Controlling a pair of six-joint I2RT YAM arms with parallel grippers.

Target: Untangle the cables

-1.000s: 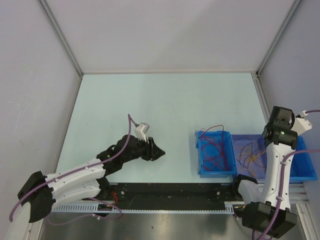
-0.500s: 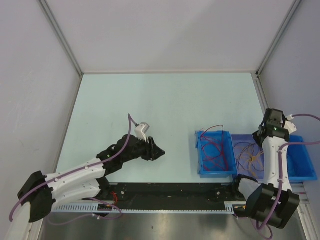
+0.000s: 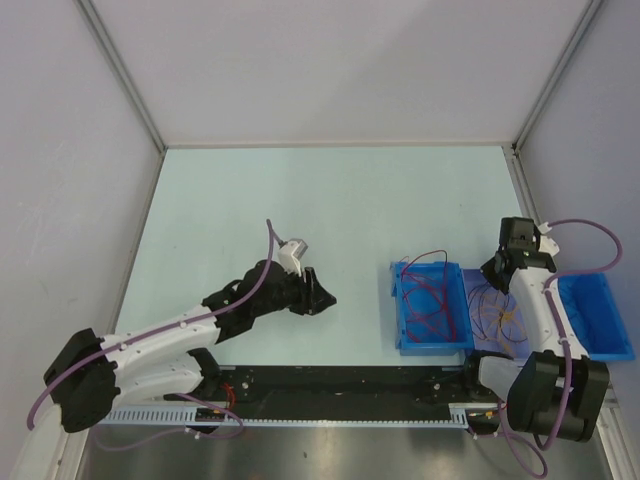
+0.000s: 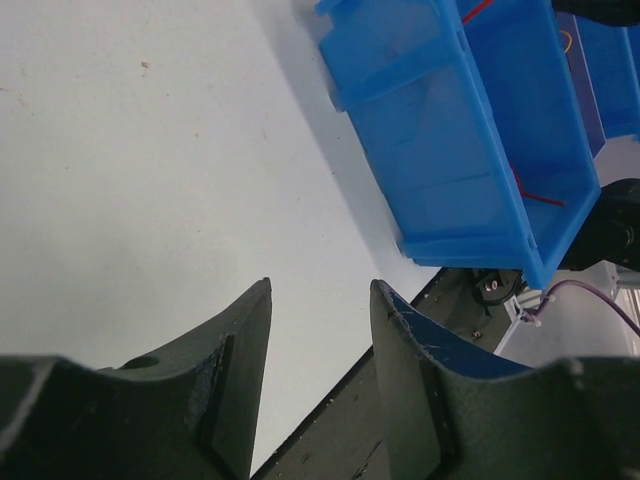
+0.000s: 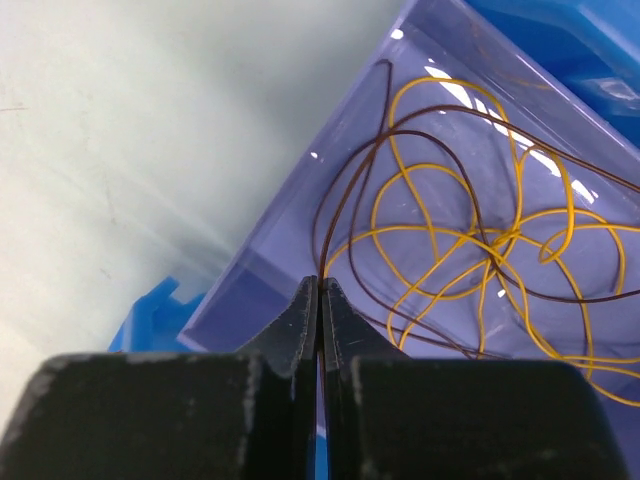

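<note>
Two arms, three bins. Left claw point(image 4: 320, 300) open, holding nothing, over bare counter point(image 3: 330, 200) near middle of near edge. Right of it, first blue bin point(image 3: 435, 347), long axis near-to-far: red and purple cables point(image 3: 430, 300) looped inside, one loop arching over far rim. Next, purple bin point(image 5: 285, 255) toward near-right corner: yellow cables point(image 5: 440, 240) knotted with dark brown cable point(image 5: 335, 190), no single axis. Right claw point(image 5: 320, 285) over its wall, fingers pressed together; dark loop meets tips, grip on it unclear. Second blue bin point(image 3: 598, 315) at right edge.
</note>
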